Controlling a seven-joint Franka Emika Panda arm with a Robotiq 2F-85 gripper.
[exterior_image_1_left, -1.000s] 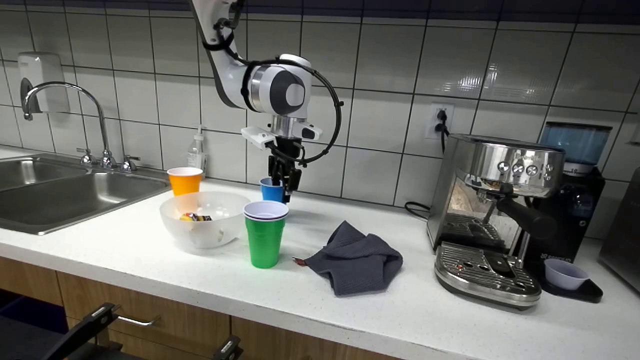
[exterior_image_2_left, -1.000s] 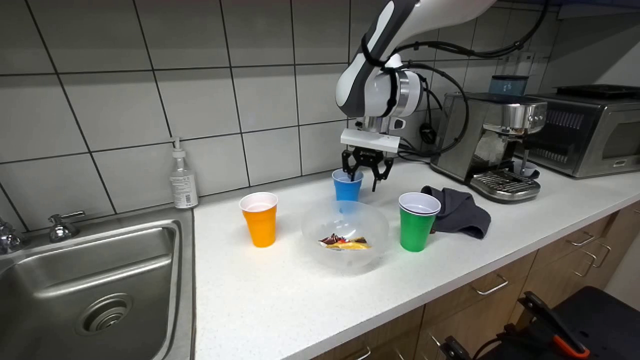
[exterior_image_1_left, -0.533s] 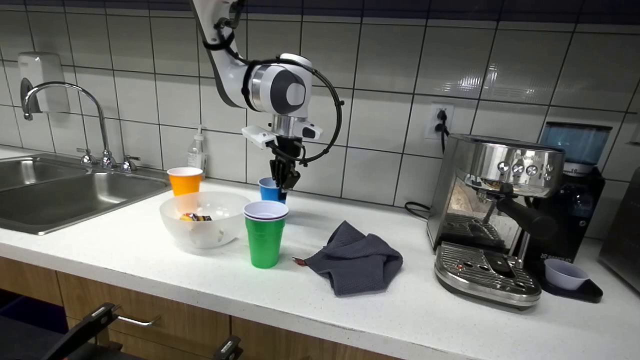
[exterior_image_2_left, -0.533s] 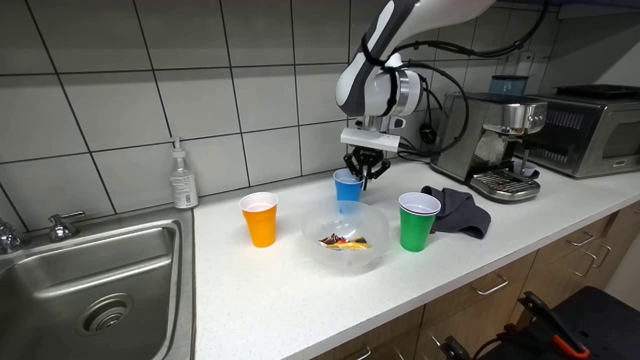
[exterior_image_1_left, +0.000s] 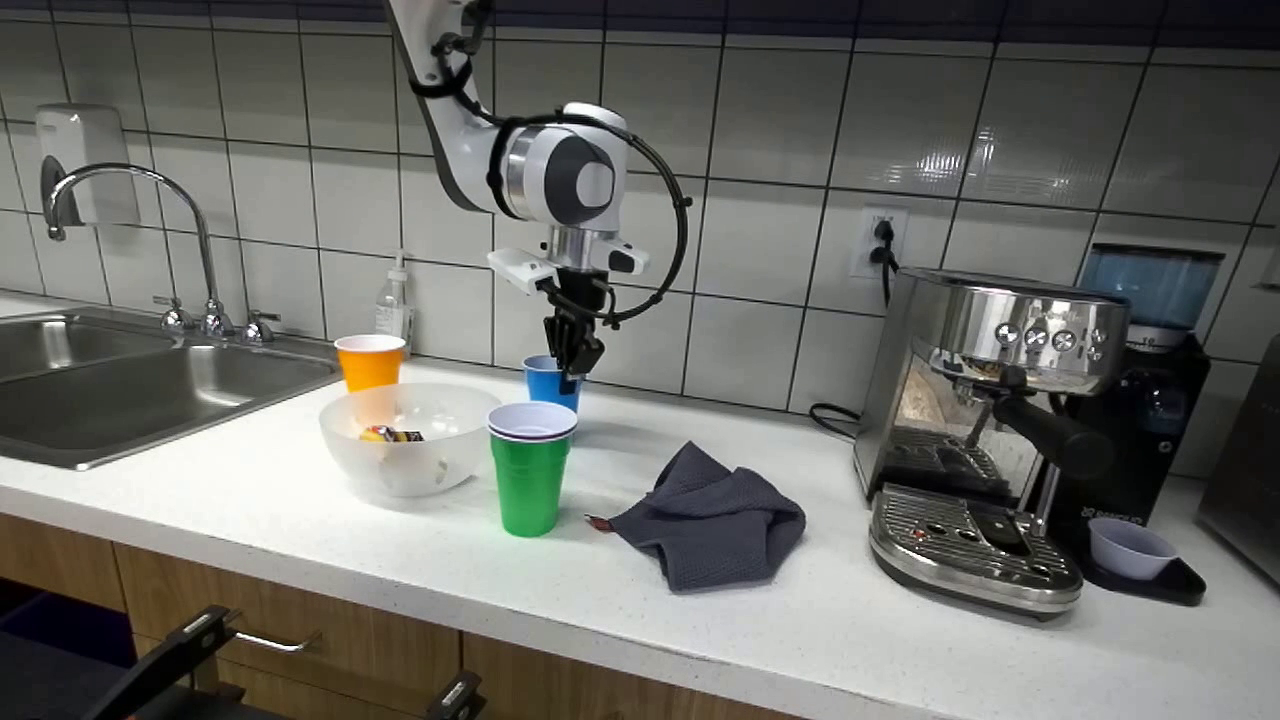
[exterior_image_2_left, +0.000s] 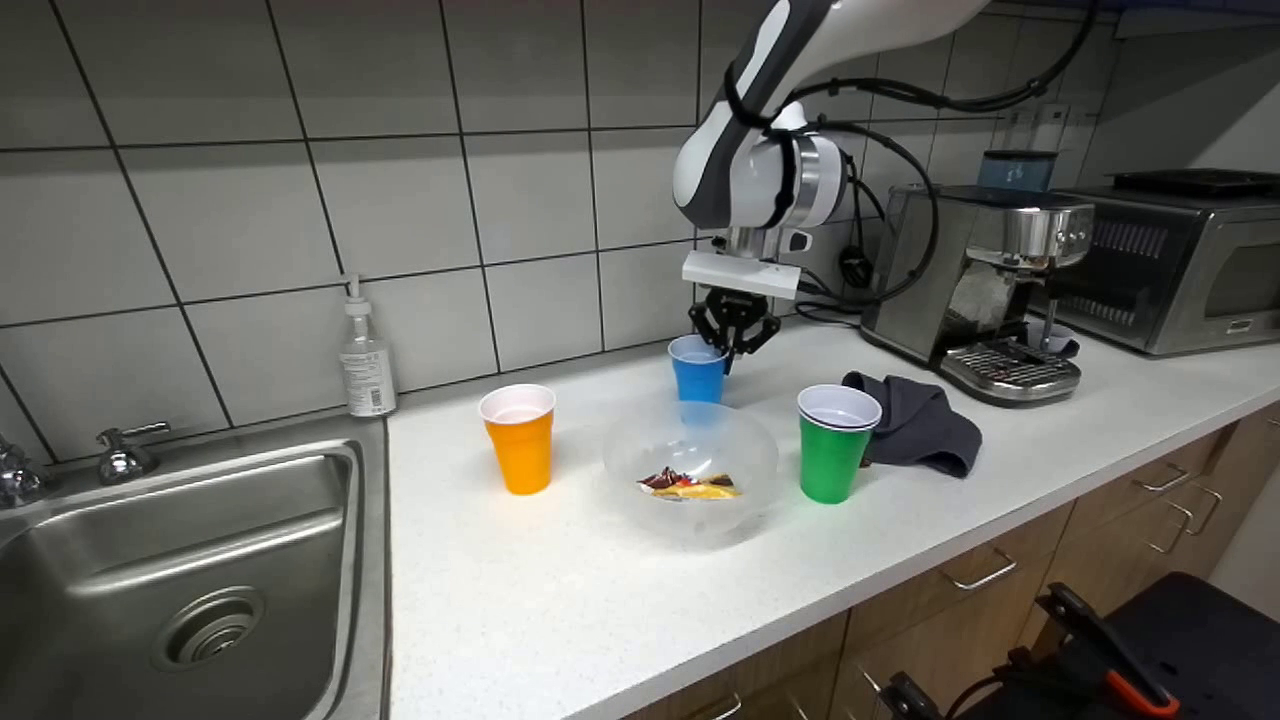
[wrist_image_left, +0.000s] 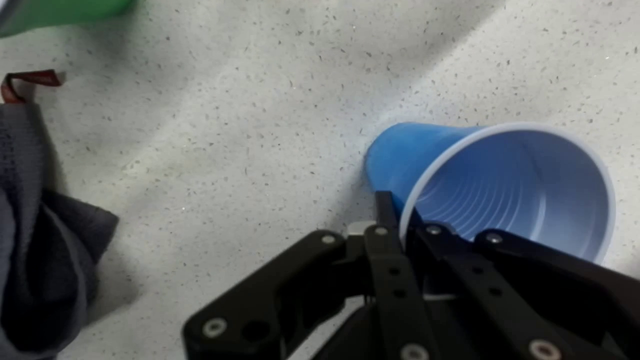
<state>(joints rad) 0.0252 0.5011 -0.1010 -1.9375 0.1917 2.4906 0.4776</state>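
Note:
A blue cup (exterior_image_1_left: 543, 379) with a pale inside stands near the tiled wall, behind the bowl in both exterior views. My gripper (exterior_image_2_left: 730, 362) points down at its rim and is shut on the cup's wall. In the wrist view, the gripper (wrist_image_left: 400, 206) has one finger outside the blue cup (wrist_image_left: 410, 150) and the other inside, with the white rim pinched between. The tip of the inner finger is partly hidden by the rim. Whether the cup's base touches the counter I cannot tell.
Green stacked cups (exterior_image_1_left: 530, 490) stand in front, beside a frosted bowl (exterior_image_2_left: 690, 525) holding wrapped sweets (exterior_image_2_left: 690, 487). An orange cup (exterior_image_2_left: 523, 450) is nearer the sink (exterior_image_2_left: 365, 560). A dark cloth (exterior_image_1_left: 715, 525) lies toward the coffee machine (exterior_image_1_left: 1020, 340); a soap bottle (exterior_image_2_left: 367, 365) stands by the wall.
The fingers have come together from a wide opening onto the blue cup's rim. Over the last half second the gripper and cup have shifted slightly, the arm rising a little.

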